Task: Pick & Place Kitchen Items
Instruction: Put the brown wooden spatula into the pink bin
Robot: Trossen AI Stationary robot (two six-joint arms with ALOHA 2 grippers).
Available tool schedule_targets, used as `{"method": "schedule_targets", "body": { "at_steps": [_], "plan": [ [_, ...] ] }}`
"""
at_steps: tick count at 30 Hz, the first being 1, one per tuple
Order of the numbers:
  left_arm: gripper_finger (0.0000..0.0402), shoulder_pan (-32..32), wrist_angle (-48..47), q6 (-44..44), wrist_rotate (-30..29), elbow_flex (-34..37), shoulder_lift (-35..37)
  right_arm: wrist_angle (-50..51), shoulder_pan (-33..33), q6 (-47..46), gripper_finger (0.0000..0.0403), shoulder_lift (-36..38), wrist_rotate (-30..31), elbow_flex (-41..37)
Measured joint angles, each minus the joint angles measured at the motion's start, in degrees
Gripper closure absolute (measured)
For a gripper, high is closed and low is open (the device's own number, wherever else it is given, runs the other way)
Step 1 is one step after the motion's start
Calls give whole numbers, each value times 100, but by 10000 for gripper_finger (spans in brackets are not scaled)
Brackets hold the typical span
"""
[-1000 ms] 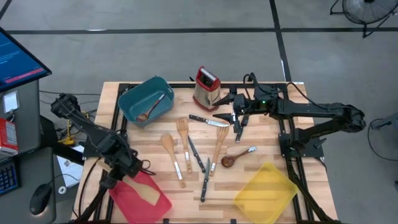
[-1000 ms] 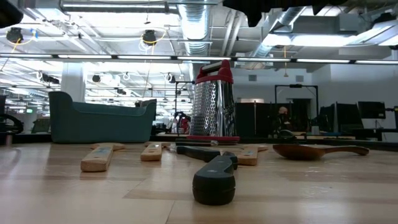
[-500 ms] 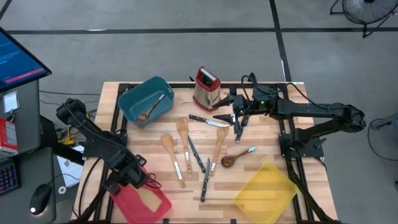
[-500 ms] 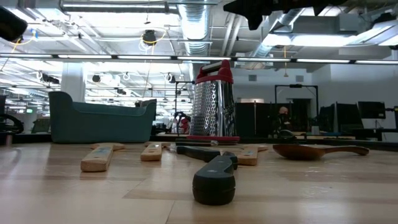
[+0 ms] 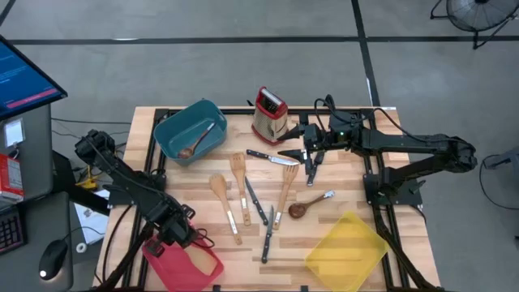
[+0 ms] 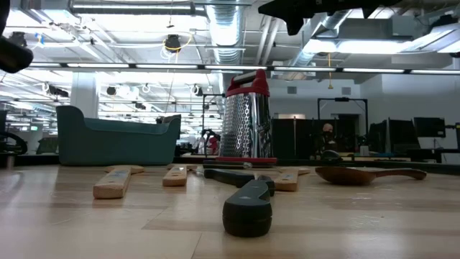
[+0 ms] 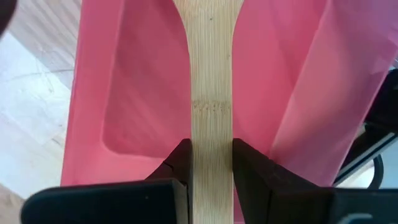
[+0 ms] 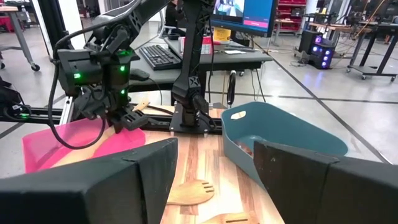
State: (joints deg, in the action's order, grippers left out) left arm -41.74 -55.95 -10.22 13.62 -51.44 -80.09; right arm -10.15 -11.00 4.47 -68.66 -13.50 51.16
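Bamboo, pale and fine-grained: a flat-handled wooden utensil (image 7: 210, 93) sits clamped in the left gripper (image 7: 210, 167) directly over the red bin (image 5: 174, 265), evidently positioned for release there. Farther off, the right gripper (image 5: 310, 156) hangs with jaws apart above the knives (image 5: 272, 157) beside the box grater (image 5: 268, 115).

Left arm stretched toward the table's near-left corner, left gripper (image 7: 210, 163) clamped with fingers nearly together, right arm extended at the far side, right gripper (image 8: 214, 163) spread wide
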Motion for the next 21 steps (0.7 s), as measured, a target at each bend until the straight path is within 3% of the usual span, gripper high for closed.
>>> {"method": "schedule_targets", "body": {
  "at_steps": [7, 21],
  "plan": [
    [337, 0, 186, -407, 33, 198, 0, 2, 0, 0, 182, -2, 0, 0],
    [265, 0, 227, -680, 30, 360, 0, 34, 9, 0, 182, -1, -4, 0]
  ]
}}
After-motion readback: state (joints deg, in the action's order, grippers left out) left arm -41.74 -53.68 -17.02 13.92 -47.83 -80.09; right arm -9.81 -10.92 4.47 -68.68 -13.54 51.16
